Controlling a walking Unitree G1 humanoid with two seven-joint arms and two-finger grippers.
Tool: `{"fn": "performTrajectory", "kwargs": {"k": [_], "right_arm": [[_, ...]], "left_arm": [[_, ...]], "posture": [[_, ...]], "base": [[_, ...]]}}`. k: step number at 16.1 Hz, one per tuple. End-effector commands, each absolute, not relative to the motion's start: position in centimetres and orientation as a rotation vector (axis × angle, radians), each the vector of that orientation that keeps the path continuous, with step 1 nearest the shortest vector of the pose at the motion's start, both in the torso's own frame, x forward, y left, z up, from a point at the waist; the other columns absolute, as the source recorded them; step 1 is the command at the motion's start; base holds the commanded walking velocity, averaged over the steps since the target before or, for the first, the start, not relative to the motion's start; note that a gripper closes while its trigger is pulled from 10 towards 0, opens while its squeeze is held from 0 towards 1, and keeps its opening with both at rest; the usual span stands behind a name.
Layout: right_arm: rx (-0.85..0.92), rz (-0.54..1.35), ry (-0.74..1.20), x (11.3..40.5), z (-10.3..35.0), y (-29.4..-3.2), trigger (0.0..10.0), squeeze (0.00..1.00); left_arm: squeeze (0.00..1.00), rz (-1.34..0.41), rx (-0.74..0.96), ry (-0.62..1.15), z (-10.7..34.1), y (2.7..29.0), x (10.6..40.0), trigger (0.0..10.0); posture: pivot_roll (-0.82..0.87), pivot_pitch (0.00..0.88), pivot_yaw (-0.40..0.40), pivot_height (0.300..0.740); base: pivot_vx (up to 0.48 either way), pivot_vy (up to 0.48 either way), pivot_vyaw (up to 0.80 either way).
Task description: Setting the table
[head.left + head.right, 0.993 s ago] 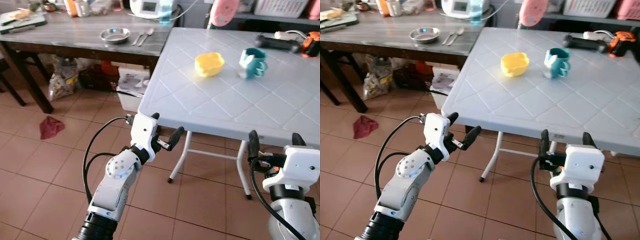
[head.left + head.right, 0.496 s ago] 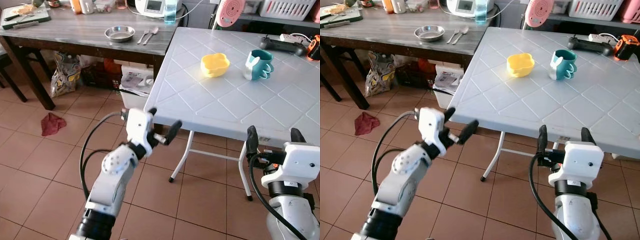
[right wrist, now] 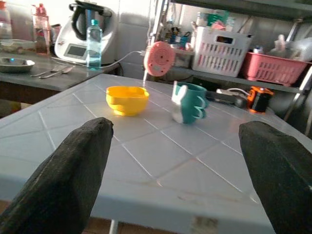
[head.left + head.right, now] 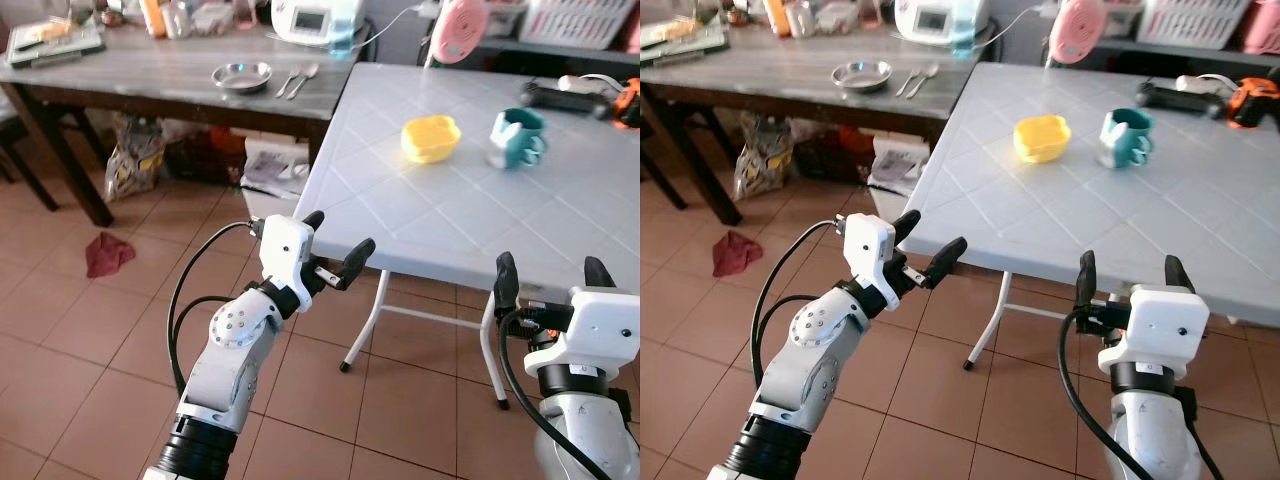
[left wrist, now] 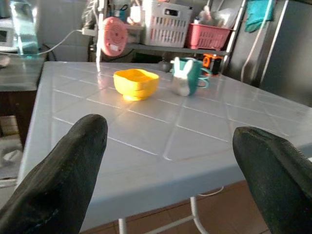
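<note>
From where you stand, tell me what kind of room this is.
Probably a home kitchen or dining area: a white plastic table with a yellow bowl and teal mug, a kitchen appliance, dish baskets.

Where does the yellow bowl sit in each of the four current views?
Left eye view: yellow bowl upper right of centre, on the white table.
Right eye view: upper centre.
Left wrist view: upper middle.
Right wrist view: left of centre.
Shared landmark: the teal mug beside it.
</note>
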State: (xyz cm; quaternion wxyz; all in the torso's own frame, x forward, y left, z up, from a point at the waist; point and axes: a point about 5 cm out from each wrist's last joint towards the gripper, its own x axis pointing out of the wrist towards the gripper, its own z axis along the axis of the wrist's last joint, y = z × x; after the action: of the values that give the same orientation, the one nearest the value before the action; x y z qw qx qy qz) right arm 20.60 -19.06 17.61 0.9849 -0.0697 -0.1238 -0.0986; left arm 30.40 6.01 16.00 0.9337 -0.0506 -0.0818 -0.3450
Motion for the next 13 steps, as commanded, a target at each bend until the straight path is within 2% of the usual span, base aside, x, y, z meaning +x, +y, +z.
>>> {"fn": "performTrajectory", "kwargs": {"k": [1, 13], "right_arm": [[-0.144, -0.209, -0.251, 20.53, 17.58, -19.24, 10.0, 0.0], [-0.151, -0.214, -0.247, 20.36, 17.54, -19.33, 10.0, 0.0]], "left_arm": [[0.0, -0.712, -0.102, -0.17, 16.03, 5.97, 30.41, 10.0], [0.0, -0.727, -0.098, -0.159, 15.74, 5.69, 30.2, 10.0]], "posture": [[-0.02, 0.095, 0.011, 0.714], [-0.02, 0.101, 0.009, 0.714]], "base": [[0.341, 0.0, 0.0], [0.348, 0.0, 0.0]]}}
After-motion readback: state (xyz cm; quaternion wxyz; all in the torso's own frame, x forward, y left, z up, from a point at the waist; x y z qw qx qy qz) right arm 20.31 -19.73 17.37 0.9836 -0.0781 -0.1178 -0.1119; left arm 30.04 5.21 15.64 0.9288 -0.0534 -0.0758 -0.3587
